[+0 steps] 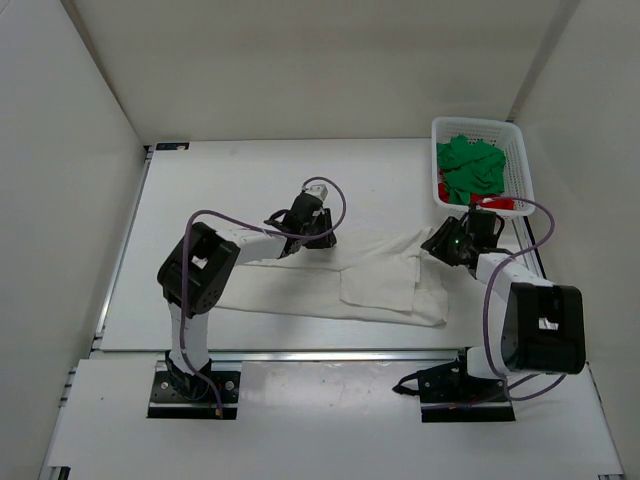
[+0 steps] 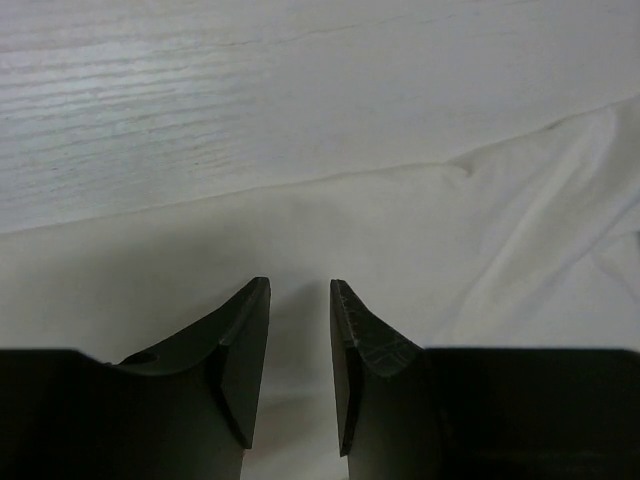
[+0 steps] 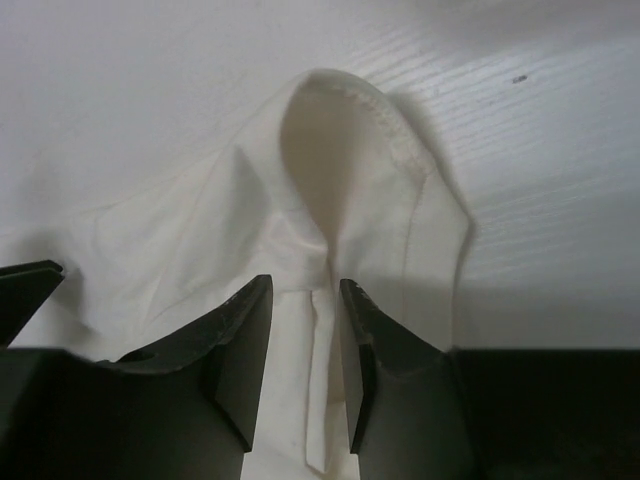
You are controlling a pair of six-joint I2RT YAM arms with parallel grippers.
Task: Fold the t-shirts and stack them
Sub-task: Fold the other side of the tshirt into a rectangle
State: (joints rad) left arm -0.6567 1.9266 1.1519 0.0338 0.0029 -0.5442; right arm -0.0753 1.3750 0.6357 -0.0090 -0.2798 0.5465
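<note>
The white t-shirt (image 1: 330,285) lies spread across the table's middle, partly folded and wrinkled. My left gripper (image 1: 316,240) sits low on its far edge. In the left wrist view the jaws (image 2: 300,285) stand narrowly apart with white cloth (image 2: 400,230) between them. My right gripper (image 1: 441,245) is at the shirt's right corner. Its jaws (image 3: 305,282) are closing on a fold of hemmed white cloth (image 3: 200,220) that loops up beyond the tips. The green t-shirt (image 1: 472,165) and the red t-shirt (image 1: 495,203) lie bunched in the basket.
The white lattice basket (image 1: 480,122) stands at the back right, just behind my right arm. White walls close in the table at the back and both sides. Bare tabletop (image 2: 250,90) lies beyond the shirt's far edge.
</note>
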